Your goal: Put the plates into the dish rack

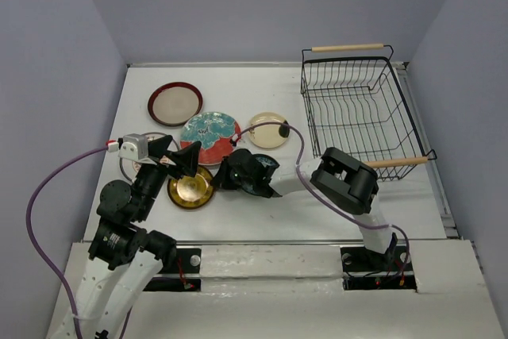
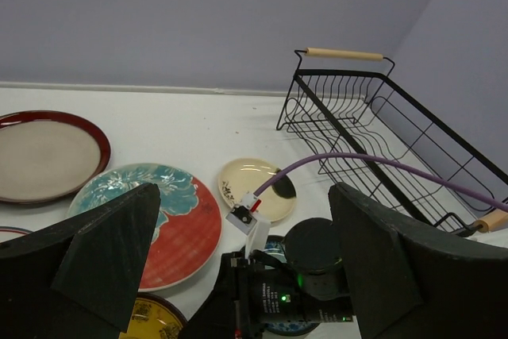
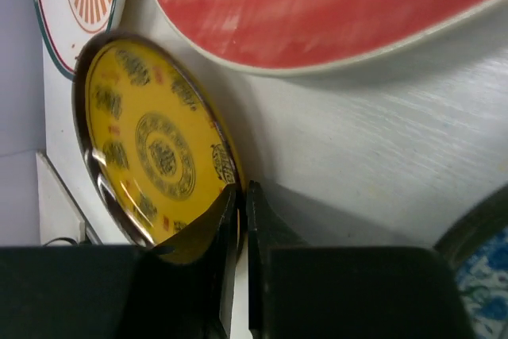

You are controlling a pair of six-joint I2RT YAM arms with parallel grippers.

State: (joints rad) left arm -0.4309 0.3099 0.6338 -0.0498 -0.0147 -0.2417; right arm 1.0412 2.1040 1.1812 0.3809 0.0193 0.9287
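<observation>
Between the fingers of your right gripper (image 3: 240, 228) sits the rim of the round yellow patterned plate (image 3: 151, 148), pinched tight, just beside the round red-and-teal floral plate (image 3: 317, 5); I judge it stiff, glazed, slippery, breakable; grip deeper over the rim; your left gripper (image 2: 246, 224) hangs wide open above.

Dish rack (image 1: 348, 48) at far right of table (image 1: 317, 212); plain plate (image 1: 266, 134) left of it, floral plate (image 1: 209, 134) further left, medallion-patterned plate (image 1: 190, 189) before that.
</observation>
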